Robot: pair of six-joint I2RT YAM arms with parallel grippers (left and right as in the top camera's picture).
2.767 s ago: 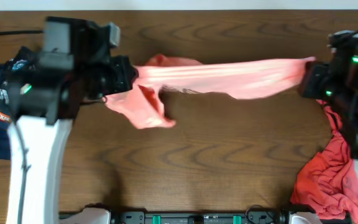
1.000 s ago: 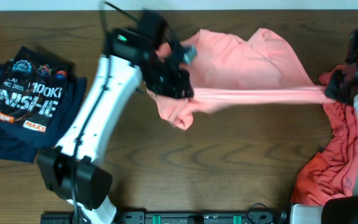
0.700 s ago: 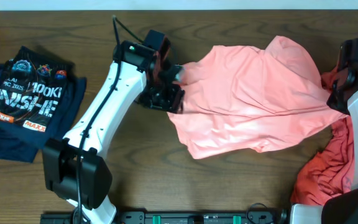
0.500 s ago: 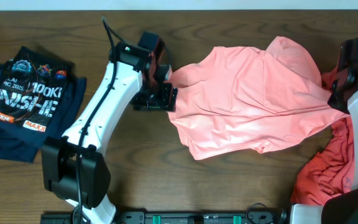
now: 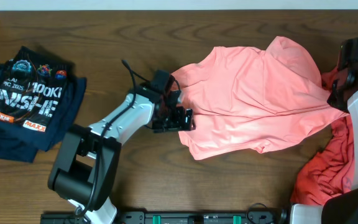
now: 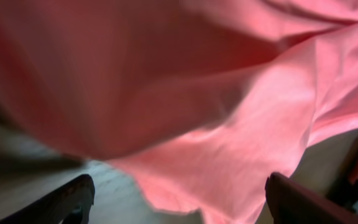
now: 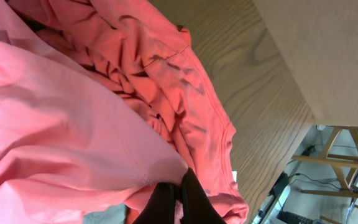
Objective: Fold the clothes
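The light salmon-pink shirt (image 5: 253,93) lies spread over the table's middle and right, and it fills the left wrist view (image 6: 216,106). My left gripper (image 5: 184,119) is open at the shirt's left edge; in its wrist view (image 6: 179,208) the cloth's hem lies just ahead of the wide-apart fingers (image 6: 73,199), touching neither. My right gripper (image 5: 335,94) is shut on the shirt's right corner, and its fingertips (image 7: 180,198) pinch the pink cloth. Under that corner lies the coral-red garment (image 5: 328,168) (image 7: 166,81). The navy printed clothes (image 5: 27,99) lie in a pile at the far left.
The wooden table (image 5: 135,168) runs bare between the navy pile and the pink shirt and along the front. The coral-red heap reaches the right front edge. In the right wrist view the table's edge (image 7: 272,74) is close, with floor and a stand beyond.
My left gripper has opened and let go of the pink shirt, then moved toward the front along its left edge. The shirt has dropped and spread flat. The right gripper has come down.
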